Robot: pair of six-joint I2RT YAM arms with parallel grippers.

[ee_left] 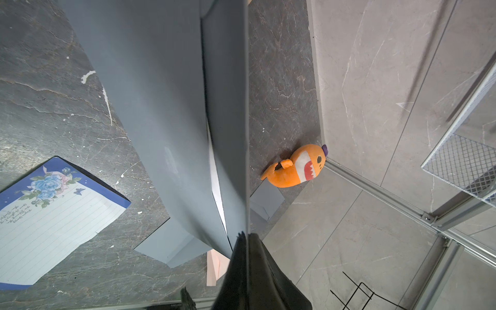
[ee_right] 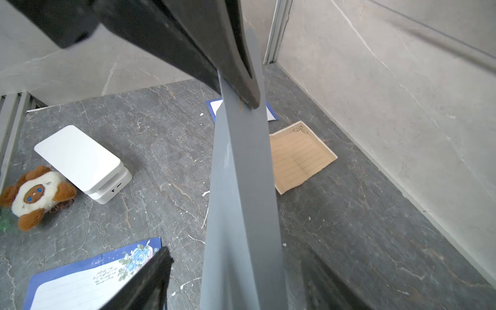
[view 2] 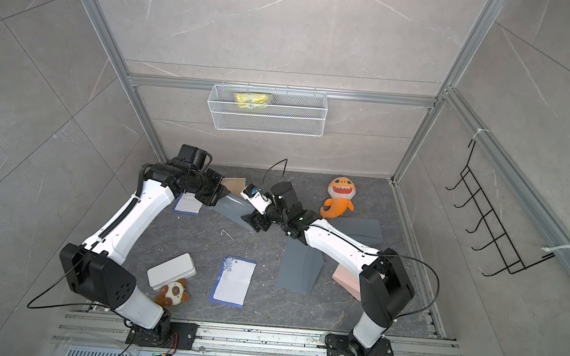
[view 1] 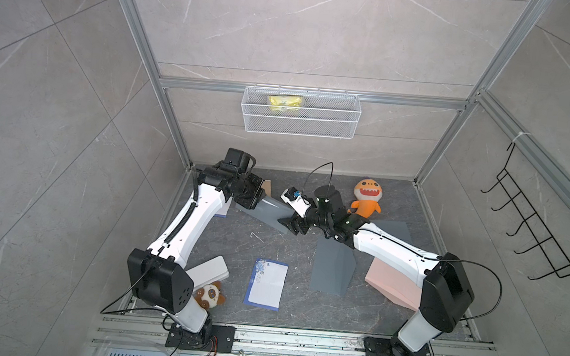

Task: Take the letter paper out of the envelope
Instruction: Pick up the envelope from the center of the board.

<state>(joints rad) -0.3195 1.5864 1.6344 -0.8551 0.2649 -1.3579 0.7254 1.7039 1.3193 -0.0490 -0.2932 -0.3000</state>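
- Dark stone-patterned tabletop point(view 1: 237, 241) between grey tiled walls point(view 1: 304, 48); a loose blue-edged sheet point(view 1: 266, 283) and an orange plush toy point(view 1: 365, 199) lie on it.
- The grey envelope point(view 1: 268, 212) is in the air above the far part of the table, stretched between the two arms.
- The letter paper point(ee_left: 216, 177) is not yet out; only a thin white strip shows in the slit, in the left wrist view.
- I judge paper and envelope light, thin and easy to crease or tear. The best hold seems the bare white edge alone, without the grey wall.
- The left gripper point(view 1: 257, 197) is closed tight on one end of the envelope.
- The right gripper point(view 1: 293, 226) stands wide at the other end. Its fingers point(ee_right: 153, 276) sit apart on each side and clamp nothing; whether a tip touches, I cannot tell.
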